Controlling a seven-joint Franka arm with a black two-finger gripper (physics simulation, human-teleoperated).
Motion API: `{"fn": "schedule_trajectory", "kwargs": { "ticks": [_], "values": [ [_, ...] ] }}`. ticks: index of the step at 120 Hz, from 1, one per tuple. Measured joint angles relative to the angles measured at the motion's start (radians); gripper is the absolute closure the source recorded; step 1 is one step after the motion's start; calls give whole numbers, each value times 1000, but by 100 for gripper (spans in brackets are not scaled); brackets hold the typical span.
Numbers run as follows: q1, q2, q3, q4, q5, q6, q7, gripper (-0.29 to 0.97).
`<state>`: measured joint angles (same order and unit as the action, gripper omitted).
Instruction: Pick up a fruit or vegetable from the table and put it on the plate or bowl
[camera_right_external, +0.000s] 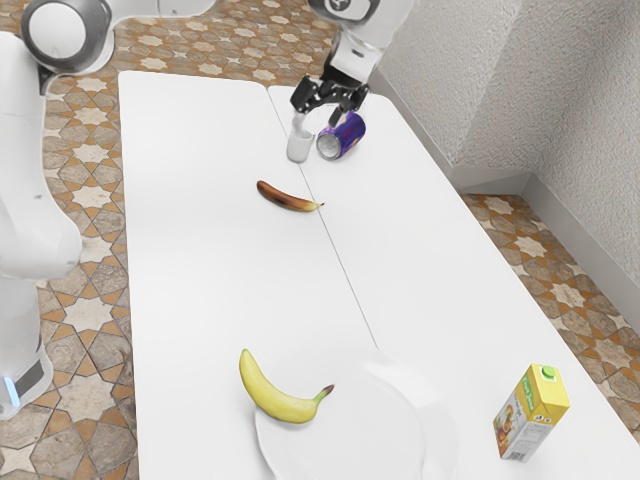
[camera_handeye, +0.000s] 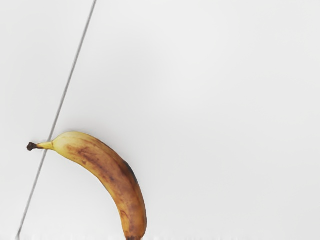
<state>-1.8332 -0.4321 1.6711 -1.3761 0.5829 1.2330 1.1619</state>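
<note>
Patterned floor tiles and pale rough walls frame a long white counter (camera_right_external: 200, 290) with a seam (camera_right_external: 347, 290) down its middle. At its far end the gripper (camera_right_external: 325, 108) hangs with its fingers spread and nothing between them, just above a white cup (camera_right_external: 298, 148) and a purple can (camera_right_external: 342, 137) lying on its side.

The brown-spotted banana (camera_right_external: 288, 197) lies nearer along the seam, apart from both. The wrist view looks down on it, its stem reaching the seam line. A plate (camera_right_external: 345, 440) sits at the counter's near edge, with a yellow banana (camera_right_external: 280, 392) resting its stem end inside the rim.

The main risk seems to be the cup and can. A low sweep toward the banana could tip the cup or set the can rolling. The banana is slim and curved, so a pinch off its middle may let it swivel or slip. A careless drop at the plate could also nudge the yellow banana.
</note>
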Motion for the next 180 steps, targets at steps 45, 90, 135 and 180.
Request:
{"fn": "schedule_trajectory", "kwargs": {
  "ticks": [45, 90, 135, 180],
  "values": [
    [-19, 4, -85, -61, -73, 77, -243, 0],
    [-5, -11, 60, -65, -74, 106, -391, 0],
    [173, -28, 98, -381, -40, 473, -469, 0],
    [149, -76, 182, -417, 23, 673, -512, 0]
  ]
}}
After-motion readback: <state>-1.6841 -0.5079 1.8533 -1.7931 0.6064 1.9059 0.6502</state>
